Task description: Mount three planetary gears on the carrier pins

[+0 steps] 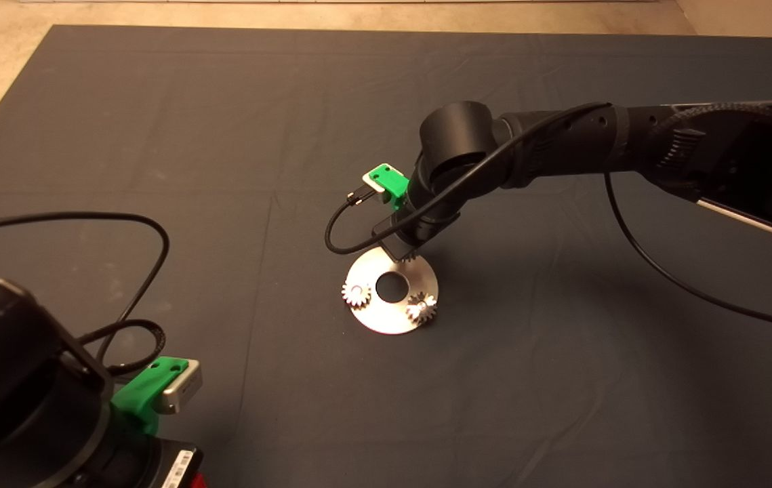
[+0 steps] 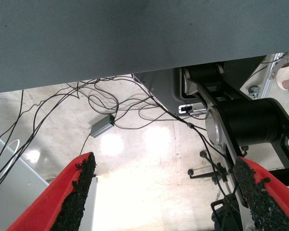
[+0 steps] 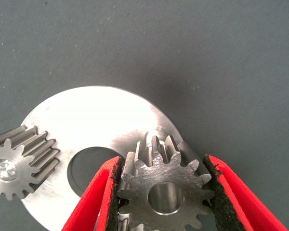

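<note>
A shiny round carrier disc (image 1: 386, 320) with a central hole lies on the mat's middle. Two planetary gears (image 1: 356, 293) (image 1: 421, 307) sit on its pins. My right gripper (image 3: 162, 160) is shut on a third gear (image 3: 166, 192), pads against its teeth, held over the disc's far edge (image 3: 96, 110). A silver pin top (image 3: 156, 134) shows just beyond this gear. One seated gear (image 3: 19, 166) is also in the right wrist view. In the head view the wrist hides the right gripper (image 1: 402, 256). My left gripper (image 2: 164, 159) is open and empty, parked at the mat's lower left.
The dark mat (image 1: 223, 169) covers the table. The right arm (image 1: 562, 146) reaches in over the mat, with a black cable (image 1: 663, 271) hanging from it. The left arm's cable (image 1: 148, 271) loops on the mat. The left wrist view shows floor cables (image 2: 101, 127) and a robot base (image 2: 250, 125).
</note>
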Available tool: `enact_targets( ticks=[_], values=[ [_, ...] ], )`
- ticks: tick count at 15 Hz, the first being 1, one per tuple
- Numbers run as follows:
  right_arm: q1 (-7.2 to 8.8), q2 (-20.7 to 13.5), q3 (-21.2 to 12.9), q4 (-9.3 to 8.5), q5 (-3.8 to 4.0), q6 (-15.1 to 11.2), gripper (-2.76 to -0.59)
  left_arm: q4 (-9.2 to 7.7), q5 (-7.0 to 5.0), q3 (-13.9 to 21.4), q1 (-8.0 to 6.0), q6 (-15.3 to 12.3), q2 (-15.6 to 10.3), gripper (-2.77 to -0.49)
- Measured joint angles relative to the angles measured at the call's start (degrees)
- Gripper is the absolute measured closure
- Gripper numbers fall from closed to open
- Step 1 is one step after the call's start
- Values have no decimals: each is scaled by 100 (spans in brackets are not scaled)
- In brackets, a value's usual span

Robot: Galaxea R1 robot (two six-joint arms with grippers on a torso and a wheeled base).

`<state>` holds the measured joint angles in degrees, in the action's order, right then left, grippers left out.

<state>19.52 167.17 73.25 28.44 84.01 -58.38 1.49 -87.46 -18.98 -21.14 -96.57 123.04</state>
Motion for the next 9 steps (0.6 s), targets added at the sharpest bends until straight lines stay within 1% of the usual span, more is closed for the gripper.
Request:
enact_targets(
  ticks=[1,3,9],
  values=[
    [0,-2,-37,33,4,0,-110,0,0,0,0,0,0,-204],
    [-1,1,-131,41,0,0,-110,0,0,0,0,0,0,-204],
    [-1,0,-140,46,0,0,-110,0,0,0,0,0,0,-204]
  ],
)
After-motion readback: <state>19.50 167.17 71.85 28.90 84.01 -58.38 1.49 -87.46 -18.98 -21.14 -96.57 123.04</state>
